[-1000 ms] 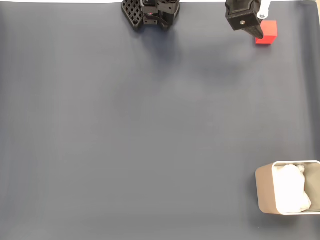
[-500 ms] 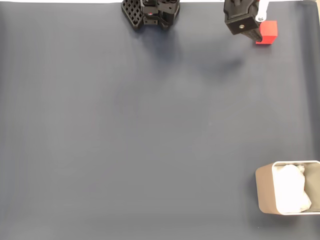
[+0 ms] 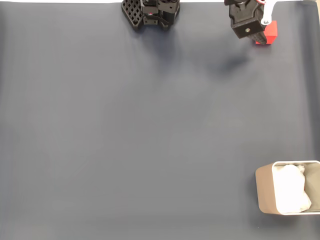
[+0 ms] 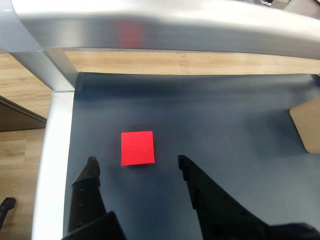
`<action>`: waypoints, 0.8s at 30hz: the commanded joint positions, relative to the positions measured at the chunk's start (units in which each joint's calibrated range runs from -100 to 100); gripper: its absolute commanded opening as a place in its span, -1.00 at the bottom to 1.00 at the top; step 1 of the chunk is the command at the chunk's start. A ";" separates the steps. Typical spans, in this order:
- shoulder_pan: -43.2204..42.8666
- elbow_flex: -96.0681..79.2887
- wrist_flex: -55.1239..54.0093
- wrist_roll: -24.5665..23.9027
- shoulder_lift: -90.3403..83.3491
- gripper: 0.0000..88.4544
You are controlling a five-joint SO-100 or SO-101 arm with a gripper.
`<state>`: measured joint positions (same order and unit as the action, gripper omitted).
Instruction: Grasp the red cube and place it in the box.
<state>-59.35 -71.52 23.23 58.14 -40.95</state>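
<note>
Tool (image 4: 135, 164) jaws stand wide apart and empty, with the small bright red cube (image 4: 137, 148) lying on the dark worktop (image 4: 225, 125) just ahead, left of frame centre in the wrist view. Advancing squarely should straddle it before closing.

a small bright red cube (image 4: 137, 148) is seen lying on a dark blue-grey mat (image 4: 225, 125), just beyond the spread black plastic fingers of the gripper (image 4: 136, 164), untouched. a silver metal frame (image 4: 55, 75) borders the mat; a tan flat shape (image 4: 307, 125), possibly cardboard, lies at right.
</note>
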 commanded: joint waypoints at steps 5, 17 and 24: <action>-0.31 0.90 -5.61 -0.44 5.24 -0.16; -1.87 1.08 -9.46 -2.20 10.01 -0.16; -2.73 1.08 -11.18 -2.64 12.00 -0.15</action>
<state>-61.28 -71.52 13.44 56.14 -29.14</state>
